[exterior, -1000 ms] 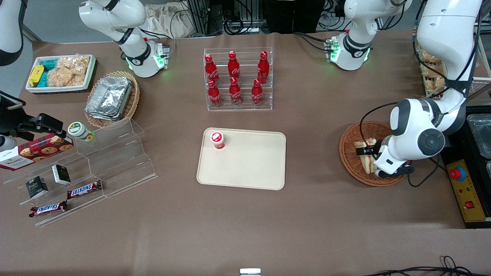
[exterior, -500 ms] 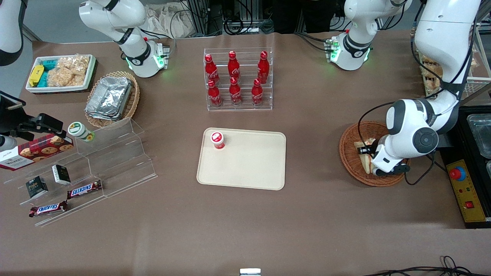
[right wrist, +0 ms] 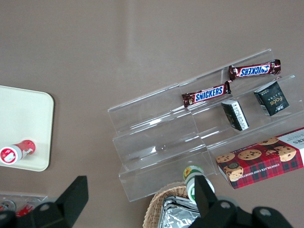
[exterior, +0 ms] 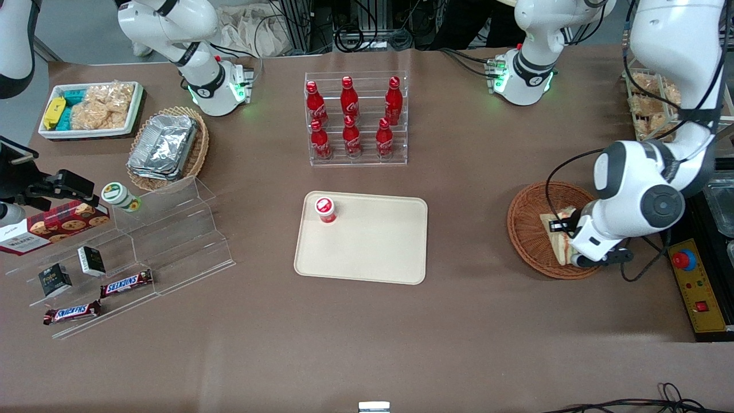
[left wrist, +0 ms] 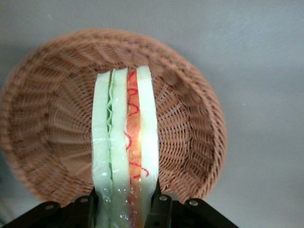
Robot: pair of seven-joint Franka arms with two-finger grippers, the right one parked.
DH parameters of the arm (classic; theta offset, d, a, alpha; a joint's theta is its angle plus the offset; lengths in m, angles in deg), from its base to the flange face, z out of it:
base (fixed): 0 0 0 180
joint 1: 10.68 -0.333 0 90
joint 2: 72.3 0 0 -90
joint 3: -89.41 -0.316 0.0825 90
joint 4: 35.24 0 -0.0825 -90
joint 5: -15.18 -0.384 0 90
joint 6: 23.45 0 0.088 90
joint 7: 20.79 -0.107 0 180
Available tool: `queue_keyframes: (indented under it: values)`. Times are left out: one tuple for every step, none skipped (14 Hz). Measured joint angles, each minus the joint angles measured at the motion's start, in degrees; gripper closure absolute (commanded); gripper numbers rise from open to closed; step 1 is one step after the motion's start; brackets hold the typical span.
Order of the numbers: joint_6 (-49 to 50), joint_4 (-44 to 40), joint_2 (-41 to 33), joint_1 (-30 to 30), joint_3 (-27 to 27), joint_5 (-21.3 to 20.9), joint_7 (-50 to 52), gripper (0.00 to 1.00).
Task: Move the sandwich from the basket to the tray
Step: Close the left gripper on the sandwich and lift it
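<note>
The sandwich (exterior: 557, 236), a wedge of pale bread with red and green filling in clear wrap, is held over the round reddish-brown basket (exterior: 523, 230) toward the working arm's end of the table. My gripper (exterior: 565, 234) is shut on it. In the left wrist view the sandwich (left wrist: 124, 142) stands edge-up between the two black fingers (left wrist: 161, 211) of the gripper (left wrist: 126, 211), with the basket (left wrist: 52, 133) beneath it. The cream tray (exterior: 373, 252) lies mid-table, nearer the parked arm than the basket.
A small red-capped bottle (exterior: 325, 209) stands on the tray's corner. An acrylic rack of red cola bottles (exterior: 355, 120) is farther from the camera than the tray. A stepped acrylic shelf with snacks (exterior: 143, 246) and an oval basket of foil containers (exterior: 166, 146) lie toward the parked arm's end.
The gripper with the sandwich has shifted a little toward the working arm's end of the table, above the basket. The wrist has swung the same way.
</note>
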Motion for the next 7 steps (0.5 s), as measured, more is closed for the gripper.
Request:
queue_keyframes:
  values:
    - [3.23,-2.85,-0.50,0.03,0.21,0.00,-0.61,0.60]
    - [6.73,-5.96,-0.93,0.10,0.40,0.00,-1.16,0.60]
    - [10.49,-9.36,-1.26,0.14,0.79,0.01,-1.72,0.60]
    - [14.57,-13.16,-1.48,0.16,1.67,0.02,-1.99,0.60]
    - [18.45,-16.85,-1.65,0.20,2.78,0.07,-1.99,0.60]
    - [22.15,-20.50,-1.77,0.23,3.98,0.12,-1.97,0.60]
    - [25.55,-23.81,-1.91,0.26,5.31,0.16,-1.79,0.60]
